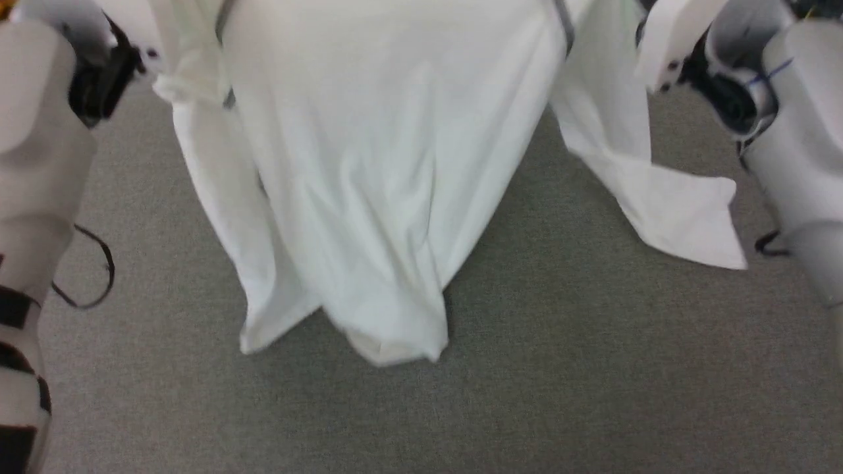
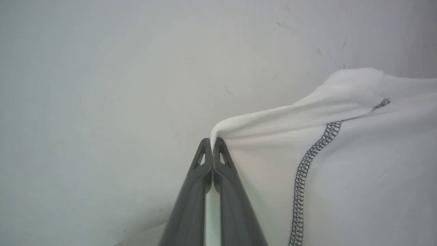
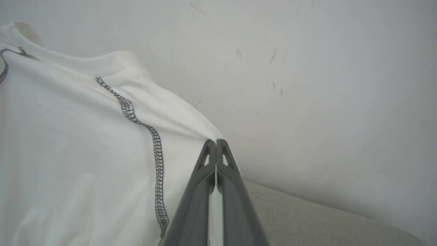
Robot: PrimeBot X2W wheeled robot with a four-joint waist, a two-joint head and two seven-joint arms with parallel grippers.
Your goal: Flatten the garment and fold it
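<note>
Two edges of the garment [image 1: 369, 197] are pinched tight by left gripper [image 2: 213, 143] and right gripper [image 3: 215, 143], hem [image 1: 395, 342] seemingly hung toward six o'clock.

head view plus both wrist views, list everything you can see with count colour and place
garment: one, white, hanging spread between the two arms, hem low near the table top
zigzag seams: two, dark grey, on the garment's upper part, one near each grip
table top: one, grey cloth, beneath the garment
wall: one, pale grey with faint scuffs, behind the garment in both wrist views
cable loops: two, black, one beside each forearm
forearms: two, pale, at the left and right edges of the head view
left fingers: two, dark grey, pinched shut on a garment edge
right fingers: two, dark grey, pinched shut on the opposite garment edge
</note>
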